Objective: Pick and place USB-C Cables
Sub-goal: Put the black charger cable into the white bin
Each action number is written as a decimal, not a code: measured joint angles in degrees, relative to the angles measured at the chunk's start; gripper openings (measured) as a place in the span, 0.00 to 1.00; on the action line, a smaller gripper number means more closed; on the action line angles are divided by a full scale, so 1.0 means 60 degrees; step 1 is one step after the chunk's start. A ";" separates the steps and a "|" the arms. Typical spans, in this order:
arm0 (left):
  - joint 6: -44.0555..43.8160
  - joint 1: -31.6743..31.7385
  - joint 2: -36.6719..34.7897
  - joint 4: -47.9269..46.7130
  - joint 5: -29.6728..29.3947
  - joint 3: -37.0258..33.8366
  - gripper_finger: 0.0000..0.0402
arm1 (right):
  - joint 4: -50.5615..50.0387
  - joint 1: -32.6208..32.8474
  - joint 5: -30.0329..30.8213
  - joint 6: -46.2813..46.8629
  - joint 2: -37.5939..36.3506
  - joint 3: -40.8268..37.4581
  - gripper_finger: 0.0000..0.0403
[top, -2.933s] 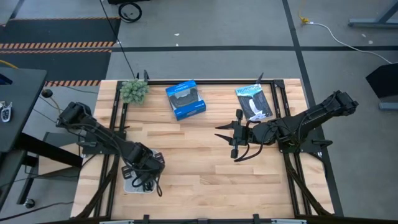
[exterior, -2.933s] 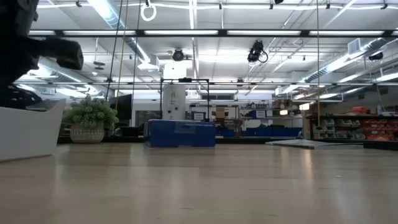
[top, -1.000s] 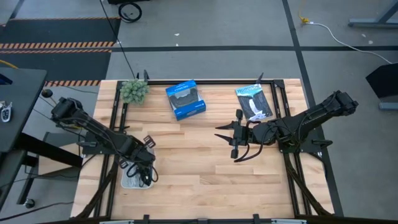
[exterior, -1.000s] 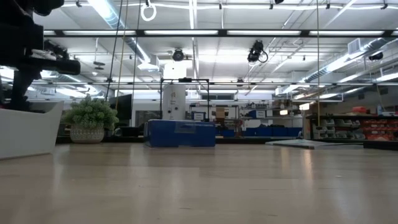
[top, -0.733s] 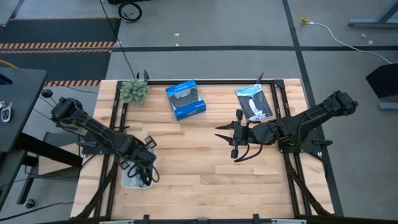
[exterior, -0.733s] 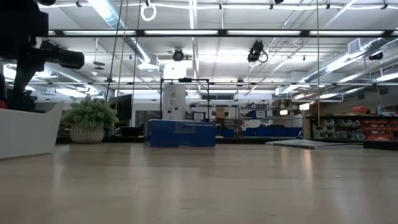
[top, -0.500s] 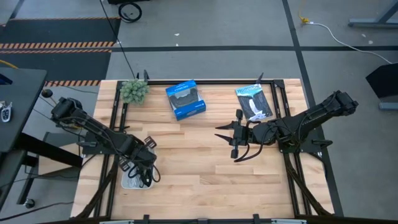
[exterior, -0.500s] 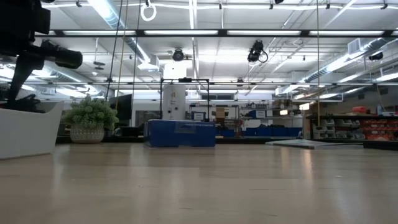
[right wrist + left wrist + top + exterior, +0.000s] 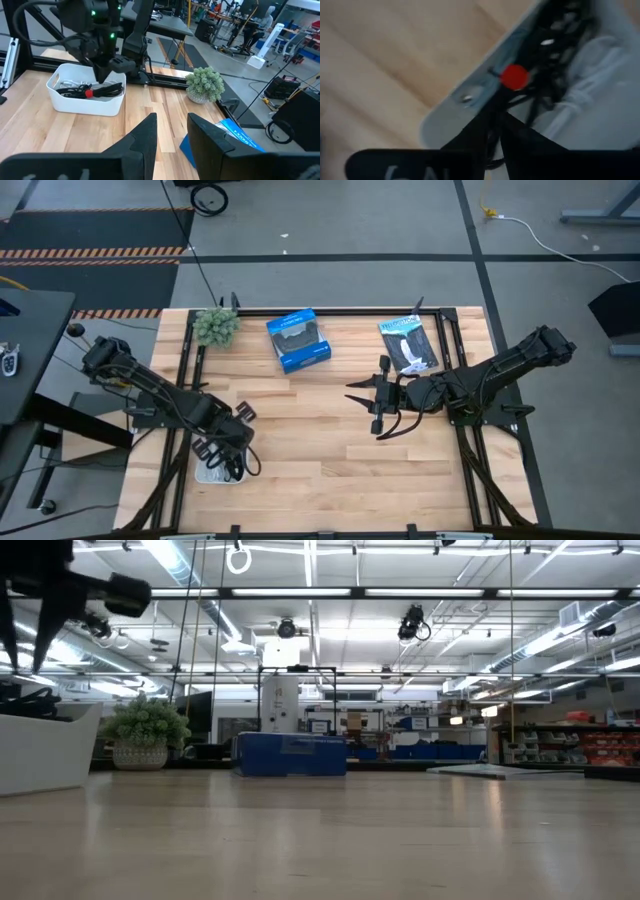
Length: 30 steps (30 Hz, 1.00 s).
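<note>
**Ana:** Near the table's (image 9: 330,470) front left corner, your left hand (image 9: 232,442) hangs over the white bin (image 9: 85,95). It is nearly pressed together.

**Ben:** Where are the cables (image 9: 90,91)?

**Ana:** All that I can see lie in the bin, black ones with a red bit, long way along the bin. None lie loose on the table, so you look nearly done.

**Ben:** And my right hand (image 9: 372,402)?

**Ana:** It waits spread, near the table's middle.
</note>
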 joint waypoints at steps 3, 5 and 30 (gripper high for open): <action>-0.0120 0.0004 0.0000 0.0094 -0.0670 -0.0080 0.10 | 0.0000 0.0000 -0.0001 0.0000 0.0000 0.0000 0.28; -0.0276 0.0022 0.0000 0.0289 -0.0673 -0.0304 0.07 | 0.0000 0.0000 -0.0001 0.0000 0.0000 0.0000 0.28; -0.0603 0.0018 0.0000 0.0575 -0.0683 -0.0501 0.02 | 0.0018 0.0000 0.0001 -0.0004 0.0000 0.0000 0.28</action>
